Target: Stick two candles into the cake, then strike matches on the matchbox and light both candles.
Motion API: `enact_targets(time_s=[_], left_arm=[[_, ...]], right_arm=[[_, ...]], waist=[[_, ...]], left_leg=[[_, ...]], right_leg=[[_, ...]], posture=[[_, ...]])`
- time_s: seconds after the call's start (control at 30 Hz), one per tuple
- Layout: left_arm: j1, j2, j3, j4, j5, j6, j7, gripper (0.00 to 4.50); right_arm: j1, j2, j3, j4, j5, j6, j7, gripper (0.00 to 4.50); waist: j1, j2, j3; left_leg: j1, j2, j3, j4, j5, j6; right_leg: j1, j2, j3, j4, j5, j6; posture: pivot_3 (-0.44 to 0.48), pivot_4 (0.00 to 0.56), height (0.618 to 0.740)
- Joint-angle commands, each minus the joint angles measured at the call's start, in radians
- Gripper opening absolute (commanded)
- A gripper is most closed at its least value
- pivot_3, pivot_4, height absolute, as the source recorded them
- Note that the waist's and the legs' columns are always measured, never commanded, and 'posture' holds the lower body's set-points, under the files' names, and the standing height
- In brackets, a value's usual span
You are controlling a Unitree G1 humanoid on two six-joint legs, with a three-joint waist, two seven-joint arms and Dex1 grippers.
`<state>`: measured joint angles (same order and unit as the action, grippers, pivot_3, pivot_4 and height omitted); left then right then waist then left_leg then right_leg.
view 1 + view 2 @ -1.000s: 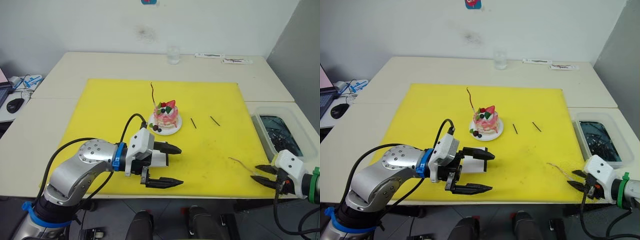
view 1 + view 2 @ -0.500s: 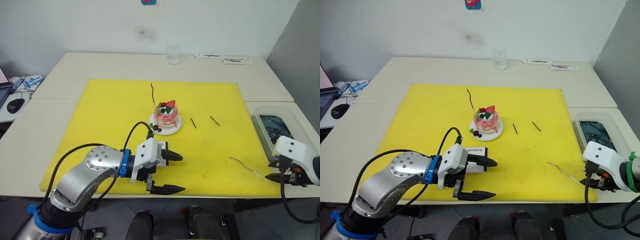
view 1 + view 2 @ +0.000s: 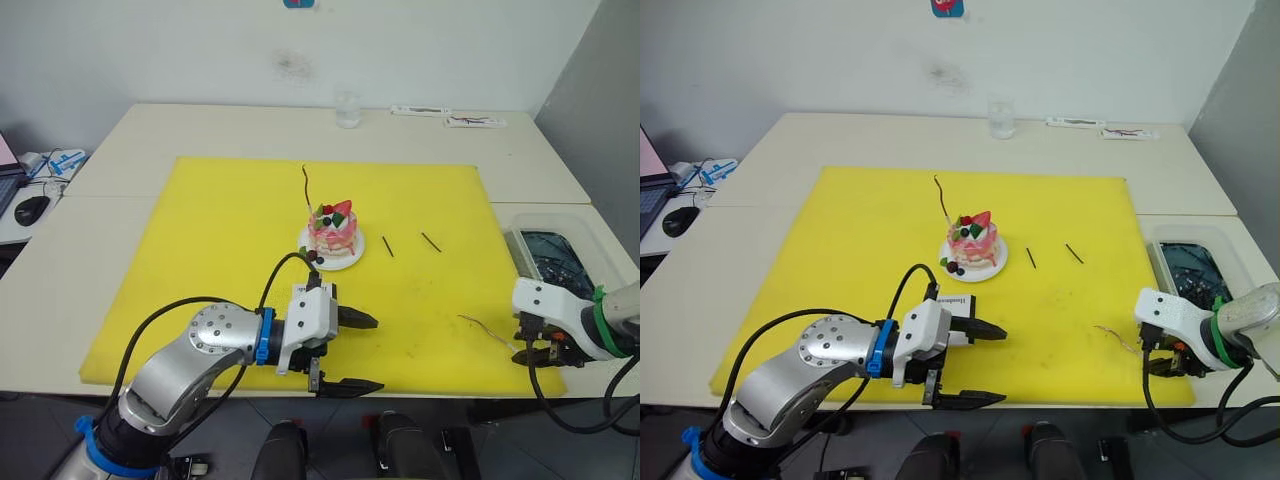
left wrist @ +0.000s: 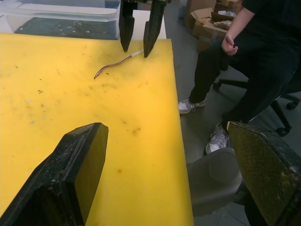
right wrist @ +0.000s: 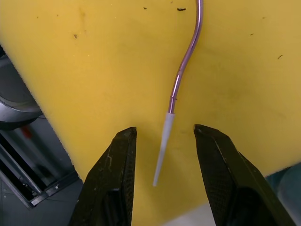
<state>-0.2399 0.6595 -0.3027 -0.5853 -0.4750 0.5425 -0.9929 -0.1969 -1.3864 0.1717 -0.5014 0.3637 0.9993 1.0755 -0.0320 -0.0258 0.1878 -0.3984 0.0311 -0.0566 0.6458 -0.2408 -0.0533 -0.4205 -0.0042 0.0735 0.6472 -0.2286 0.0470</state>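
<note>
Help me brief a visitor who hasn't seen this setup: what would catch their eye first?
Probably the big yellow mat covering the table, with the small pink-and-white cake topped by a strawberry at its middle and one thin reddish-brown candle already standing in it. Near the mat's front right corner, the right gripper straddles, open, the pale end of a second thin candle lying flat. The left gripper hangs wide open at the front edge.

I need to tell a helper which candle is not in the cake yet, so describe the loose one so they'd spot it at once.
On the big yellow mat, look near its front right corner, between the right gripper's open black fingers. The thin reddish-brown wiry candle lies flat there, longer and curvier than the two short dark matches near the pink cake, with a pale end.
</note>
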Motion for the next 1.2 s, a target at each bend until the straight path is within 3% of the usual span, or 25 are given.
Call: enact_targets(time_s=[0.03, 0.37, 0.43, 0.57, 0.93, 1.1, 1.2], left_arm=[[0.005, -0.012, -0.004, -0.036, 0.004, -0.021, 0.010, 4.50], [0.009, -0.022, -0.010, -0.032, 0.013, -0.030, 0.018, 4.50], [0.011, -0.025, -0.009, -0.031, 0.010, -0.030, 0.021, 4.50], [0.021, -0.035, 0.011, -0.038, -0.031, -0.030, 0.007, 4.50], [0.030, -0.036, 0.115, -0.025, -0.134, -0.036, -0.012, 4.50], [0.059, -0.030, 0.236, 0.005, -0.131, -0.043, 0.059, 4.50], [0.064, -0.065, 0.323, 0.041, -0.083, -0.099, 0.154, 4.50]], right_arm=[[-0.049, 0.016, 0.026, 0.007, -0.008, 0.025, 0.014, 1.98], [-0.116, 0.047, 0.099, 0.042, -0.038, 0.044, 0.035, 1.98], [-0.122, 0.055, 0.103, 0.047, -0.040, 0.050, 0.036, 1.49], [-0.134, 0.065, 0.102, 0.056, -0.038, 0.063, 0.041, 0.07], [-0.160, 0.083, -0.033, 0.042, 0.064, 0.130, 0.043, 0.03], [-0.288, 0.304, -0.210, 0.029, 0.155, 0.182, -0.104, 0.03], [-0.366, 0.571, -0.283, 0.038, 0.143, 0.118, -0.308, 0.03]], waist=[[0.000, 0.000, 0.000], [0.000, 0.000, 0.000], [-0.001, 0.000, 0.000], [-0.001, 0.000, 0.000], [0.000, 0.000, 0.000], [-0.007, 0.000, 0.000], [-0.008, 0.000, 0.000]], left_leg=[[0.000, 0.000, 0.000, 0.000, 0.000, 0.000], [0.001, 0.000, 0.000, 0.000, 0.000, 0.000], [0.001, 0.000, 0.000, 0.000, 0.000, 0.000], [0.001, 0.000, 0.000, 0.000, 0.000, 0.000], [0.001, 0.000, 0.000, 0.000, 0.000, 0.000], [0.001, 0.001, 0.000, 0.001, 0.000, 0.000], [0.002, 0.001, -0.002, 0.001, 0.000, 0.000]], right_leg=[[0.000, 0.000, 0.000, 0.000, 0.000, 0.000], [0.000, 0.000, 0.000, 0.001, 0.000, 0.000], [0.000, 0.000, 0.000, 0.001, 0.000, 0.000], [0.000, 0.000, 0.000, 0.001, 0.000, 0.000], [0.000, 0.000, 0.000, 0.001, 0.000, 0.000], [0.000, 0.001, 0.000, 0.002, 0.001, 0.001], [0.001, 0.002, 0.000, 0.002, 0.002, 0.001]], posture=[[0.000, 0.150, 0.740], [0.000, 0.150, 0.740], [0.000, 0.150, 0.740], [0.000, 0.150, 0.740], [0.000, 0.150, 0.740], [0.000, 0.150, 0.740], [0.000, 0.150, 0.740]])
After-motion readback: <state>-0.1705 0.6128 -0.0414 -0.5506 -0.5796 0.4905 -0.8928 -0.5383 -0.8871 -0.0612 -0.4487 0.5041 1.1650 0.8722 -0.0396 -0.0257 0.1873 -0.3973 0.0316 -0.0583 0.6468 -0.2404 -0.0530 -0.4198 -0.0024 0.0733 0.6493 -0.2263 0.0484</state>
